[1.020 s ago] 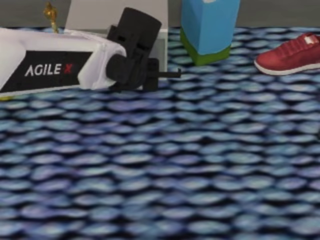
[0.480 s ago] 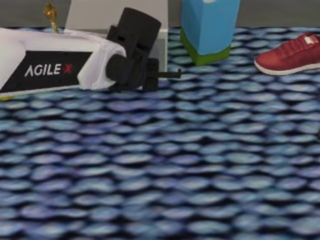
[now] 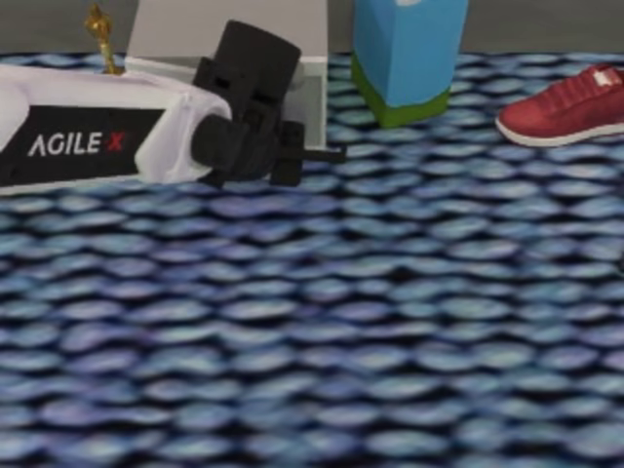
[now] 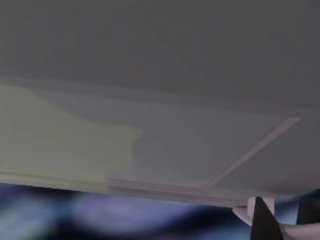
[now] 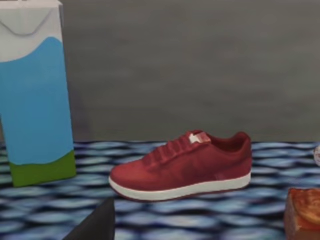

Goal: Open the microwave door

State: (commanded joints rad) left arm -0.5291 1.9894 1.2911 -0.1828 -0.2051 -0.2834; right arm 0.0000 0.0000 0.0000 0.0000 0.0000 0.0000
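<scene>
**Left gripper at the microwave front, door swing in hand**

The microwave [image 3: 229, 29] is seen at the far edge of the table, left of centre in the top view, most of it cut off by the frame. The left gripper [image 3: 327, 153] is held low against its front, the white forearm lying across the table's left side. From the left wrist view the microwave door [image 4: 165, 145] fills nearly the whole frame, very close, its pale frame edge running along the bottom with a greenish window patch to one side. Whether the jaws are apart, together or clamped on the door edge cannot be told: the fingers are only partly seen at one corner of the wrist view and are masked by the wrist in the top view.

Step judged: contact or pull at the door edge, with the door not yet visibly swung wide. The next move is judged to call for an arc following the hinge, not a straight pull, so that the hold is not lost.

Around: a blue-and-green carton [image 3: 408, 54] stands just beside the microwave on its right, near enough to be struck by a door or finger sweeping that way. A red shoe [image 3: 564, 105] lies well apart on the table's right. A small gold figurine [image 3: 100, 34] stands near the forearm. A brown block [image 5: 302, 212] is glimpsed in the right wrist view. The right gripper is not seen in the top view; only a dark corner shows in its own wrist view.
</scene>
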